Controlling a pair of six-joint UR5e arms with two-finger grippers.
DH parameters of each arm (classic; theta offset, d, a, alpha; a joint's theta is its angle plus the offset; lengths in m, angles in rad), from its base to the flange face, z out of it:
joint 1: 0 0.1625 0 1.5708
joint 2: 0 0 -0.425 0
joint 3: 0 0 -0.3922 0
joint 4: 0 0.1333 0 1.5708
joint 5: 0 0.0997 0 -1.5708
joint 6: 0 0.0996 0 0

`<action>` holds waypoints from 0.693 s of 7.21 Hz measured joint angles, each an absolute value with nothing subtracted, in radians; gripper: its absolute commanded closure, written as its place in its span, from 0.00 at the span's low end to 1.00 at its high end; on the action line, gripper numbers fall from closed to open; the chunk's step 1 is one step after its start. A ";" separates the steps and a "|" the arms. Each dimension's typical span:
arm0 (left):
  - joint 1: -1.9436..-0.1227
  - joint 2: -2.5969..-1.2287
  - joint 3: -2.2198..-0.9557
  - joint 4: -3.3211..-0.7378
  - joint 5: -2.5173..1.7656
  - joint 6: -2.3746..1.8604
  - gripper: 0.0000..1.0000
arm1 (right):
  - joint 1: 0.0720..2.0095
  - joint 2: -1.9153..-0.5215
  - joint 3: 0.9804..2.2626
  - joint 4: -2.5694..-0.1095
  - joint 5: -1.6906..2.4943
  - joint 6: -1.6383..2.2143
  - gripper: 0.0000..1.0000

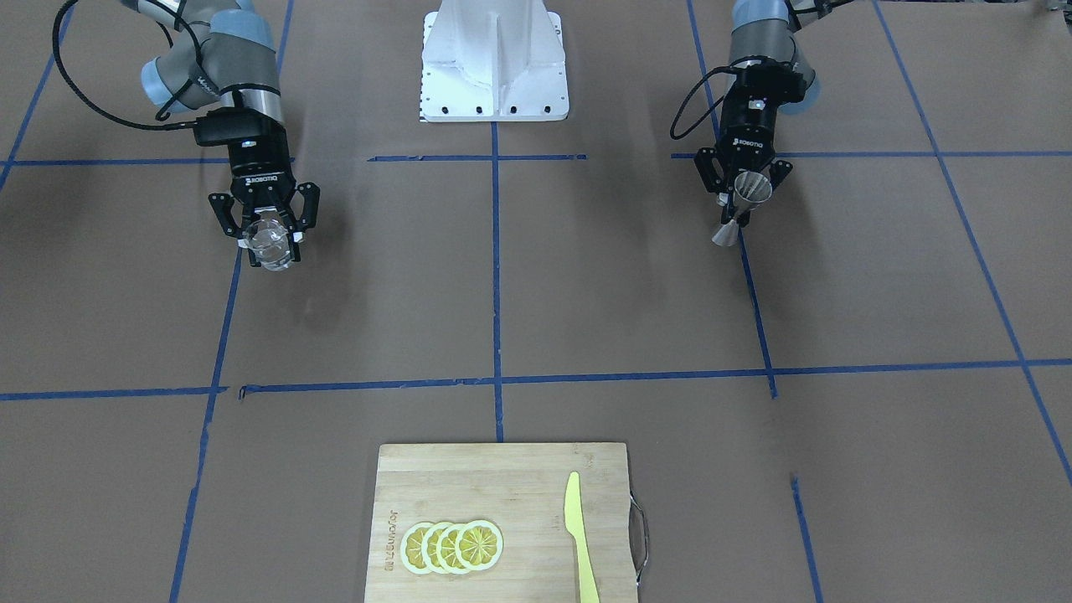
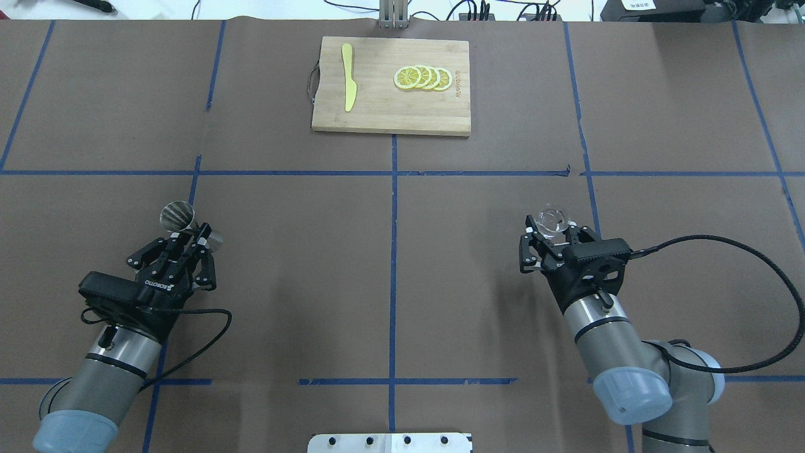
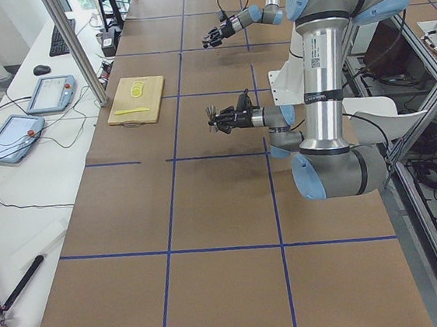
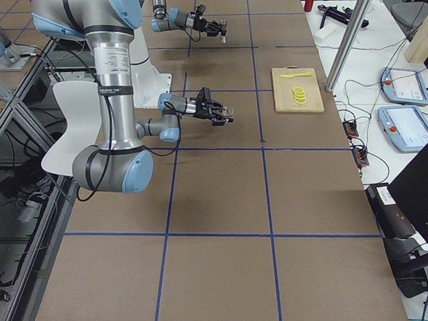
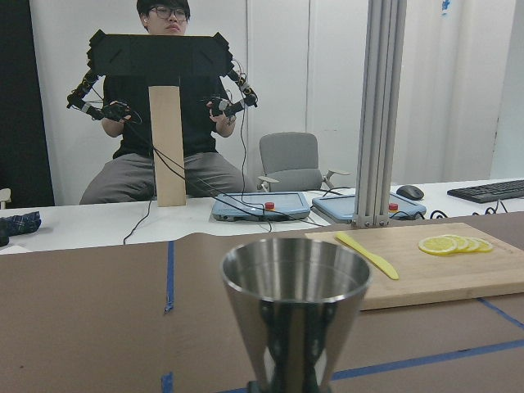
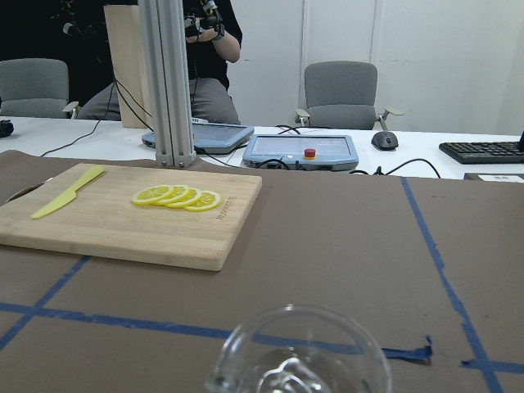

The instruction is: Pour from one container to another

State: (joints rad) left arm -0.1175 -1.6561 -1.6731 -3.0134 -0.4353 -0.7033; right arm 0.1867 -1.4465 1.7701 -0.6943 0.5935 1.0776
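My left gripper (image 2: 192, 236) is shut on the narrow waist of the silvery metal jigger (image 2: 178, 216), which stands upright, its open top cone facing up. In the left wrist view the jigger (image 5: 295, 311) fills the lower middle. My right gripper (image 2: 553, 234) is shut on the small clear glass cup (image 2: 553, 219), also upright; its rim (image 6: 299, 354) shows at the bottom of the right wrist view. Seen from the front, the jigger (image 1: 744, 205) and the glass cup (image 1: 270, 239) are far apart at opposite sides, both held a little above the brown table.
A wooden cutting board (image 2: 390, 107) lies at the table's far middle edge with lemon slices (image 2: 422, 78) and a yellow knife (image 2: 348, 85) on it. Blue tape lines (image 2: 394, 251) divide the table. The white robot base (image 1: 494, 63) stands between the arms.
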 measured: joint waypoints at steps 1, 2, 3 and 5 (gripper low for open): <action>-0.117 -1.701 -1.668 -3.010 -0.442 -0.672 1.00 | 0.187 -1.391 1.771 -0.735 0.593 1.067 0.87; -0.116 -1.736 -1.665 -3.006 -0.460 -0.653 1.00 | 0.186 -1.348 1.772 -0.760 0.593 1.062 0.86; -0.116 -1.760 -1.663 -3.001 -0.489 -0.640 1.00 | 0.185 -1.313 1.775 -0.786 0.593 1.061 0.86; -0.134 -1.790 -1.652 -2.995 -0.586 -0.609 1.00 | 0.181 -1.266 1.816 -0.854 0.597 1.059 0.85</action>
State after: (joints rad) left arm -0.1340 -1.7897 -1.6523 -2.9952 -0.5855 -0.6092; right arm 0.1815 -1.2664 1.8156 -0.8540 0.5968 1.0591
